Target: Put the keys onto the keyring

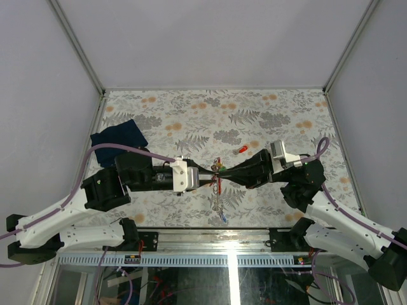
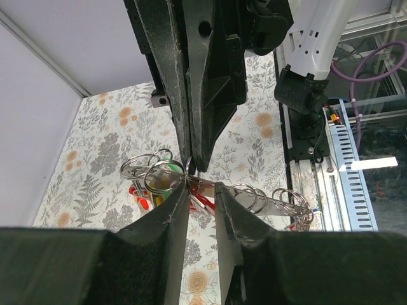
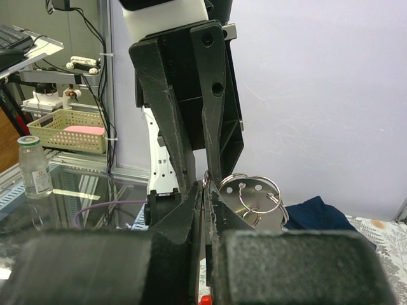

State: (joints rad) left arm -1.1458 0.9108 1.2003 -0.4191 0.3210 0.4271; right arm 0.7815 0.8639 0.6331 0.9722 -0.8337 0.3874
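Floral tablecloth, white walls, blue cloth far left; mid-table right gripper pinched tight on keyring, keys bunched there, left gripper narrowly parted alongside

From above, the keys between my left pincer and right pincer are too small to tell apart, and in the left wrist view my fingers hide the lower part of the keyring.
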